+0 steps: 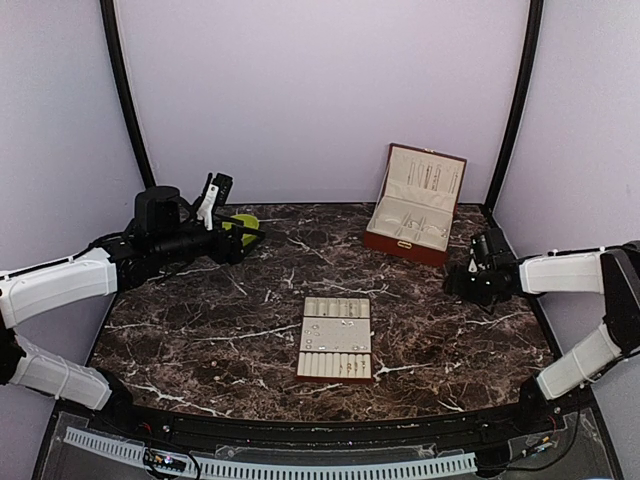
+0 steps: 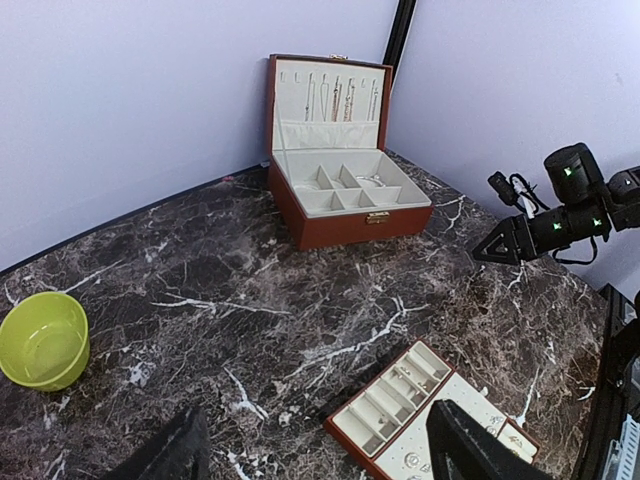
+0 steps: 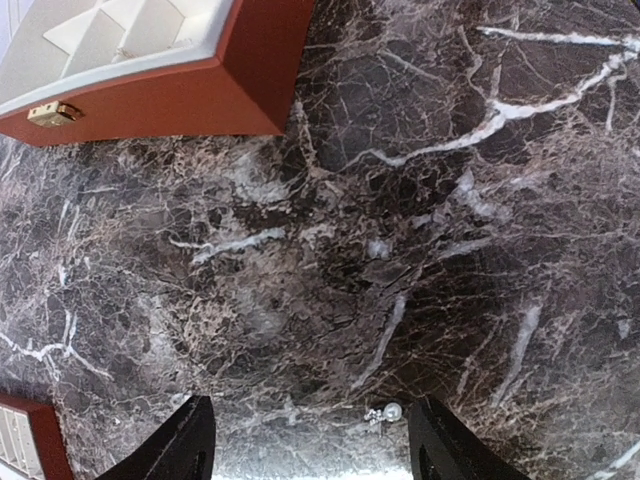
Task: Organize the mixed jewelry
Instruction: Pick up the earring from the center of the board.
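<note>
A tiny pearl stud (image 3: 386, 411) lies on the marble table (image 3: 400, 200) between the right gripper's (image 3: 310, 425) wide-spread fingers, just beside one of them and not gripped. The red jewelry box (image 3: 170, 95) sits ahead. The left gripper (image 2: 318, 425) is wide open and empty, with the slotted tray (image 2: 400, 405) ahead of it.

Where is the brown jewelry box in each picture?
Top external: the jewelry box stands open at the back, right of centre.
Left wrist: the jewelry box is at the top middle, lid up.
Right wrist: only a corner of the jewelry box shows, top left.
Shared landmark: the slotted tray, seen in all three.
</note>
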### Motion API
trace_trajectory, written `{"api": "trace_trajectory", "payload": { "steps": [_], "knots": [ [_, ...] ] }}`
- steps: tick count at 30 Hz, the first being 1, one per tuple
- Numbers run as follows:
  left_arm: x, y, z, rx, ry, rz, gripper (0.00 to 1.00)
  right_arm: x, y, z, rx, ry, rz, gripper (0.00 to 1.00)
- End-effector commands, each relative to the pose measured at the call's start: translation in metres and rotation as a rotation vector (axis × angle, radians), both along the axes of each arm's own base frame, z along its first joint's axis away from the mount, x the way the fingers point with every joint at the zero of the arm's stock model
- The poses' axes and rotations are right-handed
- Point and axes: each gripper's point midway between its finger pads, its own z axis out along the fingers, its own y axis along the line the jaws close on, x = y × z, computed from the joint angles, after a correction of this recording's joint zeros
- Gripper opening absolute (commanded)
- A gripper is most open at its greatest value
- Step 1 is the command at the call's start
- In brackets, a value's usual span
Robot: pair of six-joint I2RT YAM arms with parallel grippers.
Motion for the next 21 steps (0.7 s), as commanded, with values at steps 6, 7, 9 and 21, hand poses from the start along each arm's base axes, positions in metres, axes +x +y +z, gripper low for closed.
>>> {"api": "trace_trajectory", "payload": {
  "steps": [6, 7, 9, 21],
  "knots": [
    [0.000, 0.003, 0.002, 0.000, -0.015, 0.002, 0.77, 0.008, 0.002, -0.017, 0.012, 0.001, 0.007, 0.65],
    [0.000, 0.003, 0.003, 0.000, -0.015, 0.001, 0.77, 0.008, 0.001, -0.017, 0.006, 0.001, 0.003, 0.65],
    [-0.001, 0.002, 0.003, -0.001, -0.015, 0.000, 0.77, 0.009, -0.001, -0.018, -0.001, -0.003, -0.001, 0.65],
    [-0.001, 0.003, 0.003, -0.003, -0.016, 0.000, 0.77, -0.002, 0.001, -0.028, 0.003, 0.050, 0.015, 0.62]
  ]
}}
